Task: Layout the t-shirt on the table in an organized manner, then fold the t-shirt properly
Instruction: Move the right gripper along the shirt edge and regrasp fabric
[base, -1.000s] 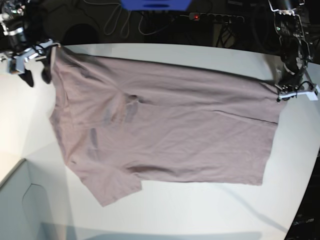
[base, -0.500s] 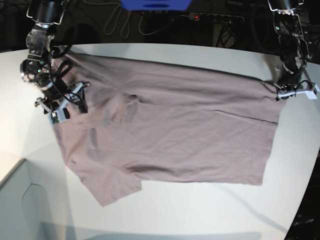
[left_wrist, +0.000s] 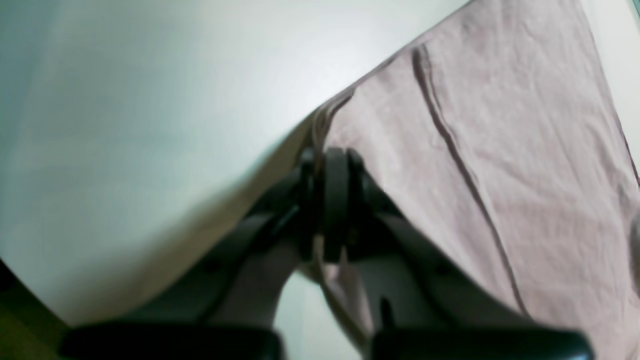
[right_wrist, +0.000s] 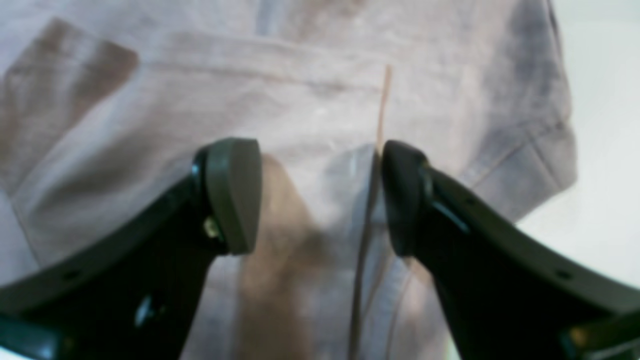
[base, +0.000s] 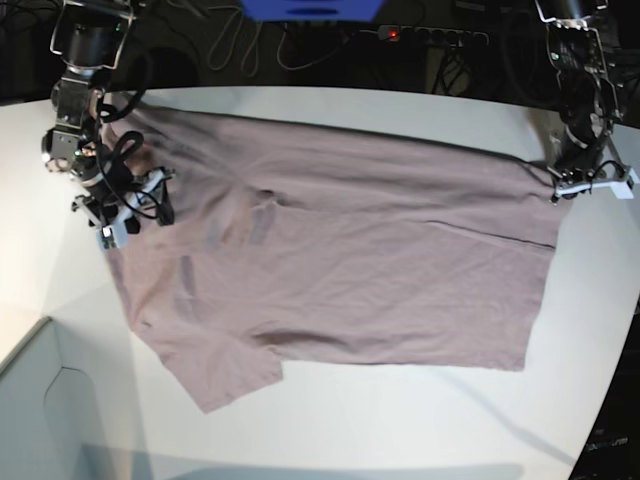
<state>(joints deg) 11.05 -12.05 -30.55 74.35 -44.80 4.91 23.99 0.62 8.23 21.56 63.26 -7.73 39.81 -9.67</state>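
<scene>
the bench (base: 400, 420) is the biggest thing here, wide and white, with a curved edge on one side. the t-shirt (base: 340, 260) lies spread across the middle of it, mostly flat, with one sleeve poking toward the near edge and some long creases running through the cloth. a pale box corner (base: 40, 410) sits at the near corner of the bench, just beside the shirt's sleeve but not touching it.

the right gripper (right_wrist: 320, 195) is over the collar end of the shirt. its fingers (right_wrist: 235, 192) are wide apart and nothing is between them; they hang just above the cloth. the left gripper (left_wrist: 327, 210) is at the hem end, by the far edge of the bench. its fingers are pressed together on a pinch of the shirt's edge, and the cloth rises a little there.

the shirt looks laid out, so folding may come soon. some things could go wrong. if the left gripper pulls while the other end is free, the whole shirt may slide and bunch up. if the right gripper closes in the wrong spot, it may catch two layers or just a wrinkle. the creases could get folded in and stay.
</scene>
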